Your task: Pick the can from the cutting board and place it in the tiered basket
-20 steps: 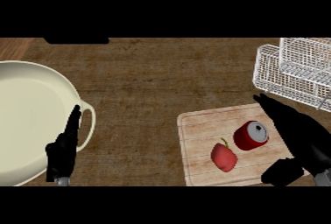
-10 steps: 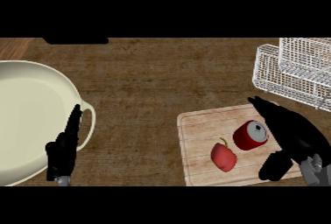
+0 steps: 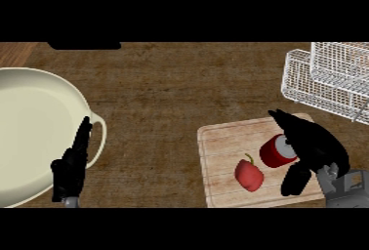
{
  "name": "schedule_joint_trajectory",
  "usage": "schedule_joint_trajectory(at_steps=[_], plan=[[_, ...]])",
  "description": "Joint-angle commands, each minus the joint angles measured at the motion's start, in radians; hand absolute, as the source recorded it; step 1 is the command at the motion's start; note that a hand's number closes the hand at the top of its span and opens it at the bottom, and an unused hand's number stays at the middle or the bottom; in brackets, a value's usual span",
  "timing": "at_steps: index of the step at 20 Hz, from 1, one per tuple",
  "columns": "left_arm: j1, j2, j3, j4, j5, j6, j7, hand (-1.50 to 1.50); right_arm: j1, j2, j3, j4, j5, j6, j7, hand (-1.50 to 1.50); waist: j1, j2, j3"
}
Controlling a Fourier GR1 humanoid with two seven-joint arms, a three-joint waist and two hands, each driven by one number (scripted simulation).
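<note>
Can point(image 3: 276, 152) lies just left of right robot hand point(image 3: 320, 149)

You have on your list:
- left hand point(image 3: 71, 168): matte black, slim, with long thin fingers.
- right hand point(image 3: 317, 146): matte black, broader, with a thick thumb.
- right forearm point(image 3: 347, 189): grey, blocky, with angular plates at the wrist.
- left forearm point(image 3: 70, 200): you see only a small grey stub.

The right hand point(image 3: 317, 146), fingers straight, sits against the red can point(image 3: 274, 154) on the cutting board point(image 3: 220, 146).
</note>
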Motion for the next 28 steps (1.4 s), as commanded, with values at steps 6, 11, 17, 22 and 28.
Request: schedule_joint_trajectory(at_steps=[6, 11, 17, 22, 28], plan=[[0.048, -0.025, -0.017, 0.078, 0.019, -0.046, 0.019, 0.0, 0.016, 0.001, -0.04, 0.086, -0.023, 0.063, -0.009, -1.5, -0.006, 0.013, -0.016], [-0.002, -0.042, -0.016, 0.09, -0.002, -0.027, 0.039, 0.0, 0.016, 0.041, -0.018, 0.13, 0.024, 0.048, -0.023, -1.5, -0.007, 0.013, -0.016], [0.046, -0.054, -0.025, 0.033, -0.009, -0.017, 0.081, 0.0, 0.015, 0.078, -0.015, 0.195, 0.086, 0.019, -0.086, 1.5, 0.0, 0.012, -0.015], [-0.001, -0.041, -0.004, 0.069, 0.005, -0.049, 0.088, 0.0, 0.037, 0.089, 0.011, 0.193, 0.143, -0.015, -0.212, 1.5, -0.007, 0.013, -0.015], [0.048, -0.042, -0.005, 0.053, -0.005, -0.055, 0.041, 0.0, 0.073, -0.047, -0.026, 0.244, 0.248, -0.105, -0.426, 1.5, -0.012, 0.013, -0.015]])
